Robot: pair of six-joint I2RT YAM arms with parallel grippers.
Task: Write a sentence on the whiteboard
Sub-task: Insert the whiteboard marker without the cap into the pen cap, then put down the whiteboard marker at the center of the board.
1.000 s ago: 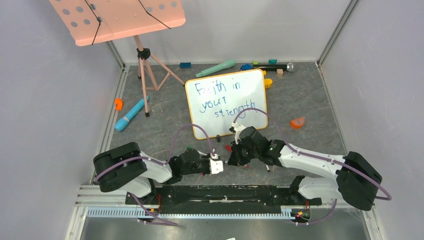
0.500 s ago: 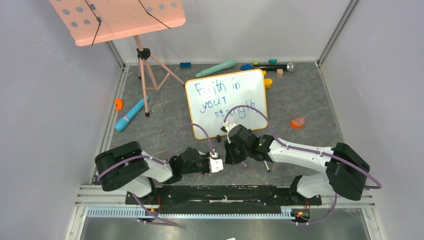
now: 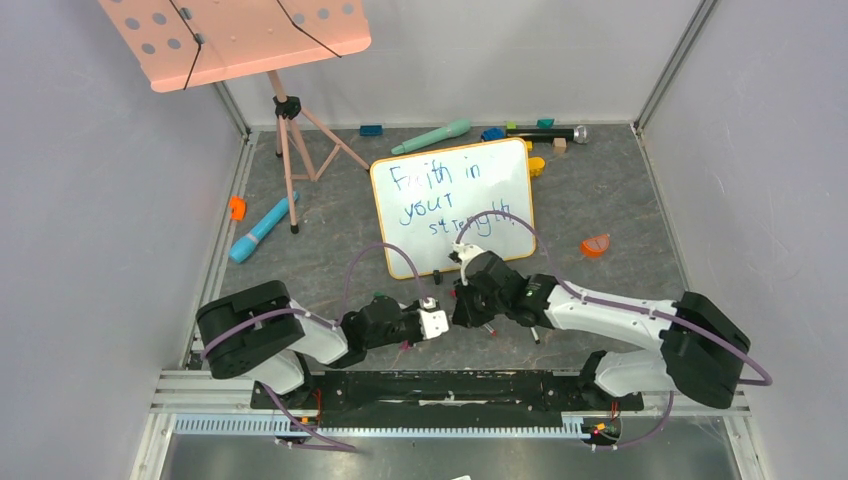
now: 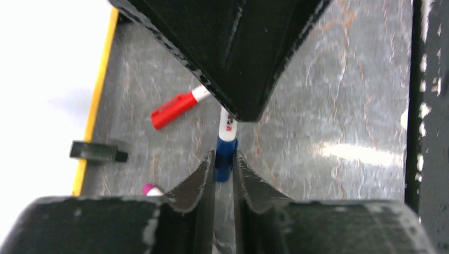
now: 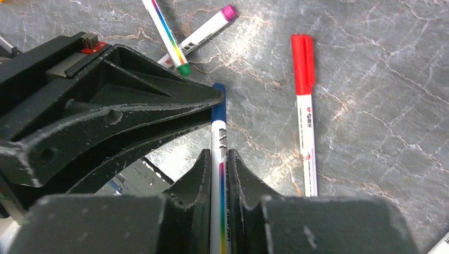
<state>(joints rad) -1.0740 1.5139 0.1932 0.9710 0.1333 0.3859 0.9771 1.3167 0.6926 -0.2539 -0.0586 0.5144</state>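
The whiteboard (image 3: 452, 205) with its orange-yellow frame lies on the grey floor, and the sentence (image 3: 440, 195) is written on it in blue in three lines. Just in front of it my two grippers meet tip to tip. My right gripper (image 5: 219, 159) is shut on the white barrel of a blue marker (image 5: 218, 135). My left gripper (image 4: 224, 161) is opening at that marker's blue cap (image 4: 224, 153), which sits on the marker's end. In the top view the left gripper (image 3: 438, 322) and the right gripper (image 3: 462, 305) almost touch. A corner of the whiteboard (image 4: 47, 79) shows in the left wrist view.
Loose markers lie under the grippers: a red one (image 5: 303, 106), a pink-capped one (image 5: 204, 32) and a green-tipped one (image 5: 169, 37). The board's black clip foot (image 4: 98, 152) is close by. A pink music stand (image 3: 240, 35) stands back left, and toy microphones (image 3: 262, 228) and small blocks lie along the back wall.
My right wrist has moved left toward the left gripper, bringing the marker's capped end between the left fingers. The left arm has edged slightly right.
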